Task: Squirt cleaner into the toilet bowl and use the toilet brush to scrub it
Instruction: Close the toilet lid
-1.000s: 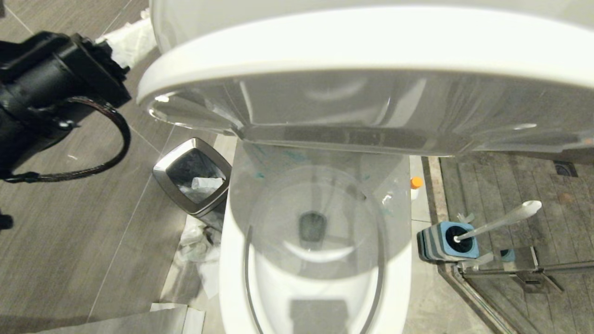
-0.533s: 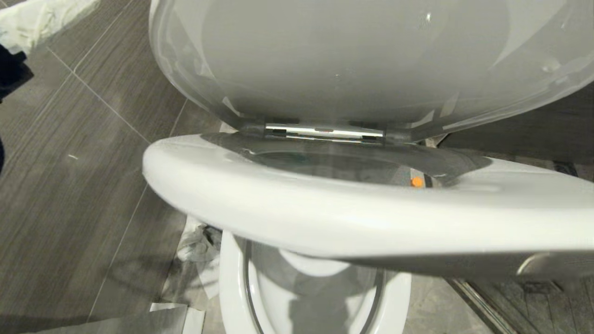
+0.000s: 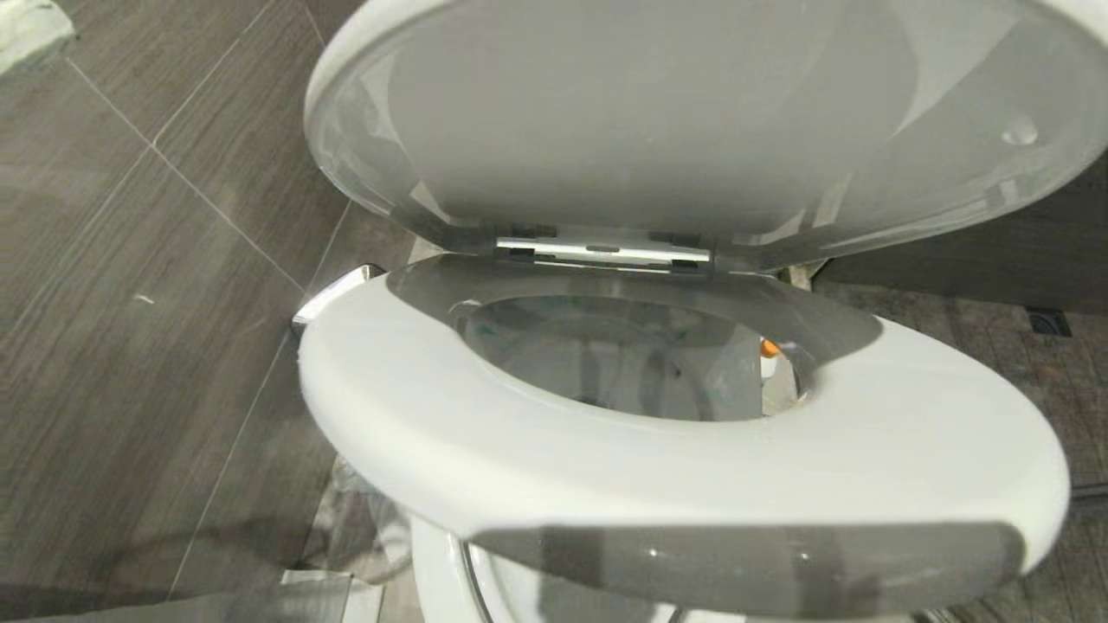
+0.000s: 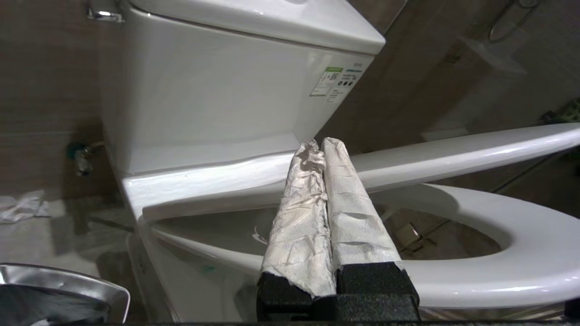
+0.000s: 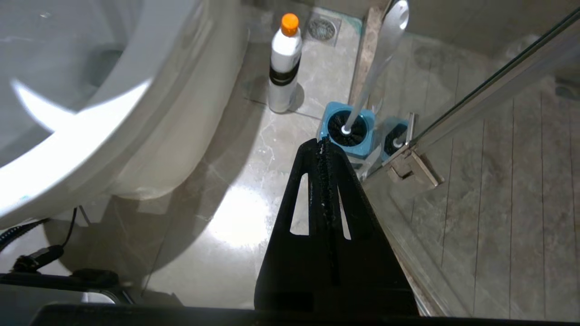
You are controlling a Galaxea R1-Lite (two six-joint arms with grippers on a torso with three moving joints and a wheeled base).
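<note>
The toilet bowl shows through the white seat's opening, with teal streaks on its wall. The seat hangs low over the bowl, and the lid leans forward above it. My left gripper, its fingers wrapped in white paper, is shut and empty beside the toilet, tips near the seat's rear edge. The cleaner stands on the floor by the bowl; its orange cap peeks through the seat opening. The toilet brush stands in its blue holder. My right gripper hangs shut and empty just short of that holder.
A steel-rimmed bin stands left of the toilet, mostly hidden by the seat. The white tank is behind. A glass shower door with a metal hinge runs right of the brush holder. Crumpled paper lies on the floor.
The seat has swung down from upright to low over the bowl, hiding the brush in the head view. My left arm has left the head view. The right arm has stayed still.
</note>
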